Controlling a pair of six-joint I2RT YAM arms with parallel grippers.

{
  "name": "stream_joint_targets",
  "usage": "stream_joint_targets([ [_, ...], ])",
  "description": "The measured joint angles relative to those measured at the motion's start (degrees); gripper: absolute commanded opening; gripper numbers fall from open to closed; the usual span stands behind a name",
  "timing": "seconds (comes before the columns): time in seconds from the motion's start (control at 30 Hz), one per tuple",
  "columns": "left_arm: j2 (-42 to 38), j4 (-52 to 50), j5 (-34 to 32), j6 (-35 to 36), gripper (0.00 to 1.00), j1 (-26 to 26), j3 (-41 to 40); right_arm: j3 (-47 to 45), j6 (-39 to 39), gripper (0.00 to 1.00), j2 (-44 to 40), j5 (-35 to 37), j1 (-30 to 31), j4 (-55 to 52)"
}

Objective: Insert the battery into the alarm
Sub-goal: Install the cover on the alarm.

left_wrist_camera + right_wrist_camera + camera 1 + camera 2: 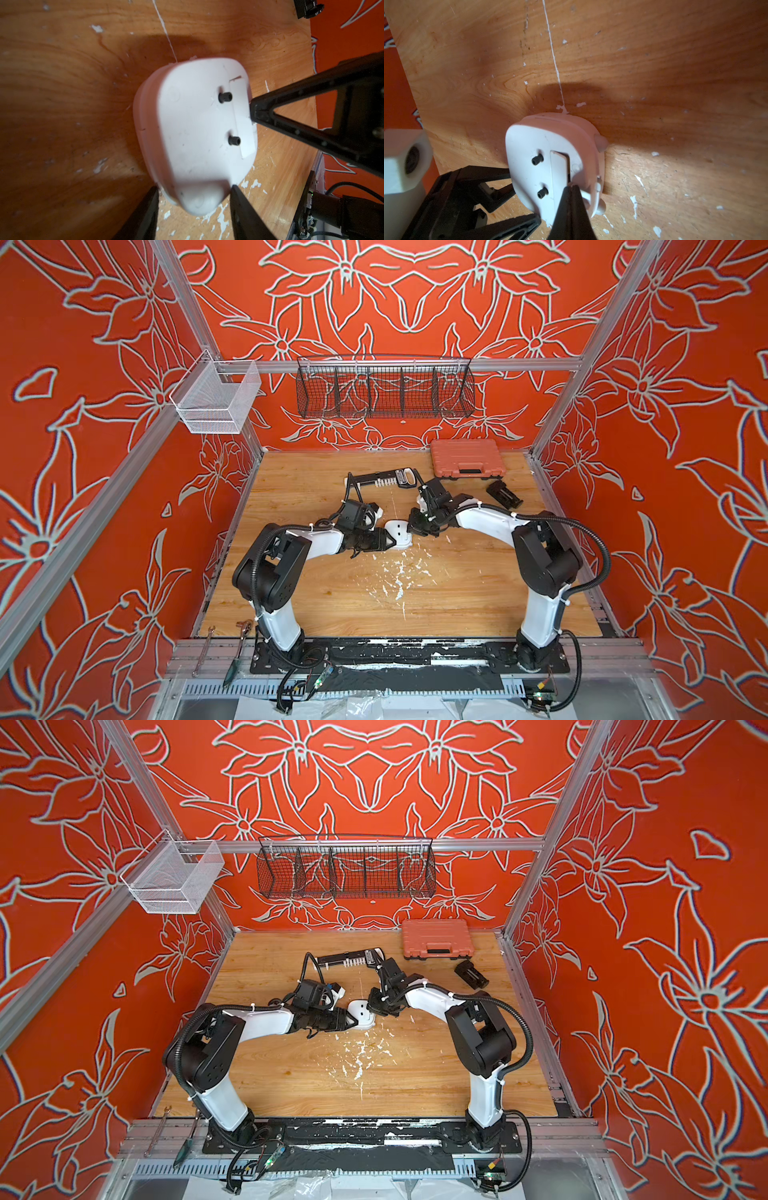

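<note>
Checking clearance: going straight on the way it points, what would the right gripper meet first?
The alarm: the shut right gripper has its tip at the edge of the battery cover, apparently touching.

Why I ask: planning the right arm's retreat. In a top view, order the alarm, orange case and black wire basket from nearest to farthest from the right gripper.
1. alarm, centre, touching the right gripper.
2. orange case, back right of the table.
3. black wire basket, on the back wall.
</note>
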Motion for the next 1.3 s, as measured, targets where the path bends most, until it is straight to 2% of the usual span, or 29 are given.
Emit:
stream_joint_targets([
  [0.23, 0.0, 0.0, 0.0, 0.0, 0.52, 0.0, 0.0, 0.1, -0.5, 0.01, 0.1, 0.1, 0.0, -0.2],
  [0.37, 0.0, 0.0, 0.0, 0.0, 0.52, 0.0, 0.0, 0.8, -1.7, 0.19, 0.3, 0.7, 0.2, -1.0],
  [0.5, 0.3, -0.1, 0.2, 0.0, 0.51, -0.1, 0.3, 2.5, -3.8, 0.28, 1.0, 2.0, 1.3, -1.8],
  [0.73, 0.4, -0.1, 0.4, 0.0, 0.51, -0.1, 0.3, 4.2, -6.1, 0.29, 1.5, 5.1, 2.5, -4.0],
  [1.3, 0.6, 0.1, 0.5, 0.0, 0.51, -0.1, 0.3, 4.5, -9.1, 0.49, 1.2, 8.3, 3.5, -4.6],
])
